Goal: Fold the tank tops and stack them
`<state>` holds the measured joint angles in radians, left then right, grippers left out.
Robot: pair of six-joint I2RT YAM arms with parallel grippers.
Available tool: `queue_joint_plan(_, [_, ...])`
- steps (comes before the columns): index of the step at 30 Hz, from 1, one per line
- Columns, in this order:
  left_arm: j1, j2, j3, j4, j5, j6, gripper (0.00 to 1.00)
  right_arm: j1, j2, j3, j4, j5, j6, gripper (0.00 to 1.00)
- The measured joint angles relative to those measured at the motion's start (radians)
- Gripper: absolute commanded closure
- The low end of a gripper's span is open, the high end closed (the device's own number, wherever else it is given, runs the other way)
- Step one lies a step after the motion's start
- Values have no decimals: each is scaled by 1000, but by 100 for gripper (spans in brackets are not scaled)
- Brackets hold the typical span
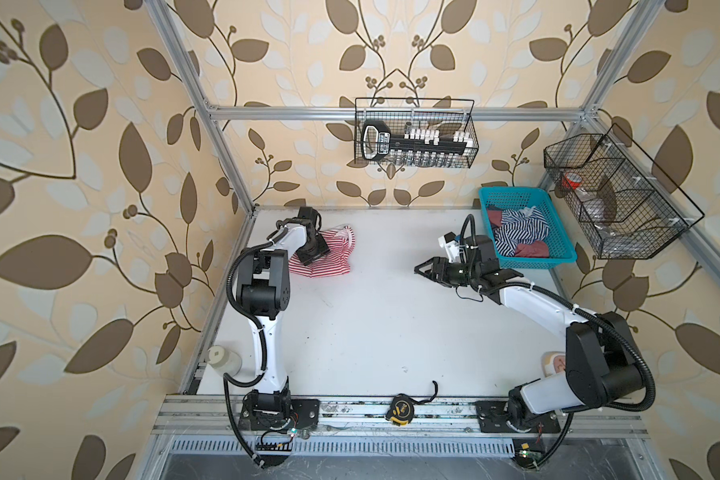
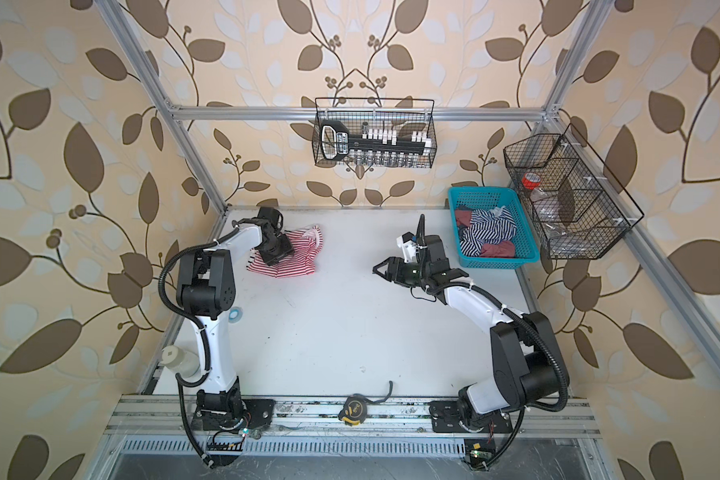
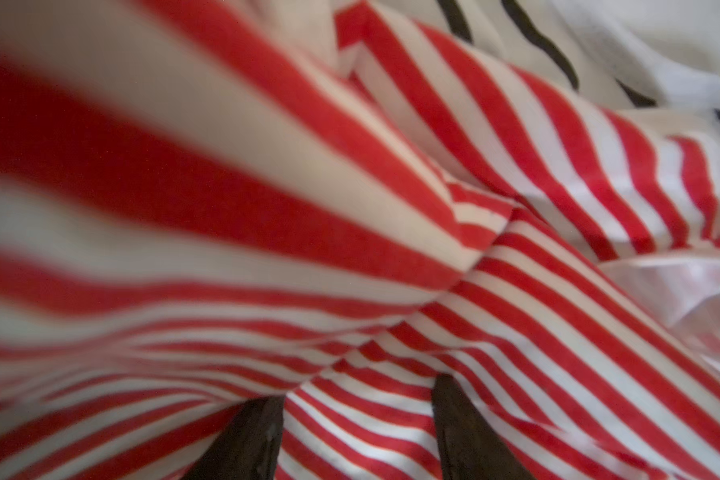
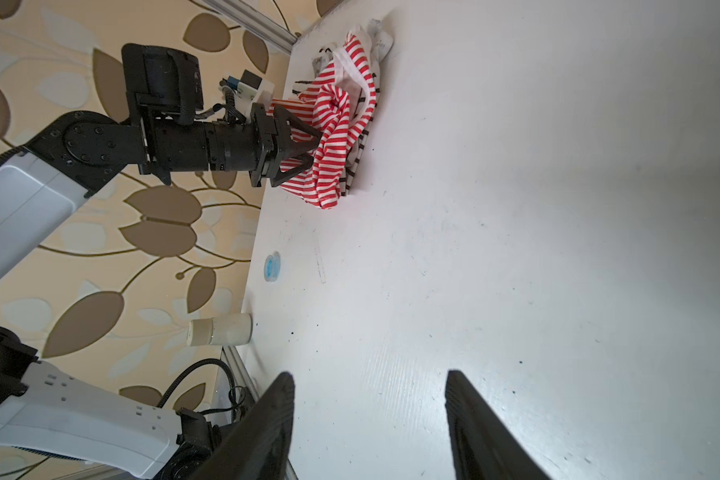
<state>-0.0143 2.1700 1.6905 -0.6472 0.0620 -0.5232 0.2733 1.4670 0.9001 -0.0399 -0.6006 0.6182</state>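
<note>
The left gripper [image 2: 279,255] points down onto the crumpled red-and-white tank top [image 2: 302,269] at the table's [image 2: 350,332] far left. The right gripper [image 2: 380,269], jaws apart, hovers over the table near the turquoise basket [image 2: 495,261], which holds the navy-and-white tank top [image 2: 485,235]. A yellow-and-black tape measure [image 2: 352,413] lies on the front rail [image 2: 304,409].

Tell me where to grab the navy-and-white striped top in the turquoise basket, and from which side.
Pinch a raised fold atop the navy-and-white top, coming straight down. It lies crumpled in the turquoise basket, whose walls block a sideways approach; the open right gripper looks nearest.
</note>
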Motion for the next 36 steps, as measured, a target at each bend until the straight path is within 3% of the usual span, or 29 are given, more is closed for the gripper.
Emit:
queue_joint_plan(9, [99,106,171,-55,-21,46,40,-57,-87,-45,-60,4,-34,41])
queue_joint_plan(19, [121,171,267,-67,-48,125,38,-93,-143,-65,-116,10,-58,40])
queue_joint_plan(25, [121,164,258,-43,-41,132,29,-110,-209,-79,-141,22,-71,30])
queue_joint_plan(27, [121,127,209,-19,-39,131,26,-132,-235,-79,-151,25,-83,0])
queue_joint_plan(31, [121,-27,67,0,-43,132,19,-222,-328,-79,-190,58,-118,0])
queue_joint_plan(36, [118,-425,-208,113,-37,179,4,-371,-475,-96,-196,217,-206,0])
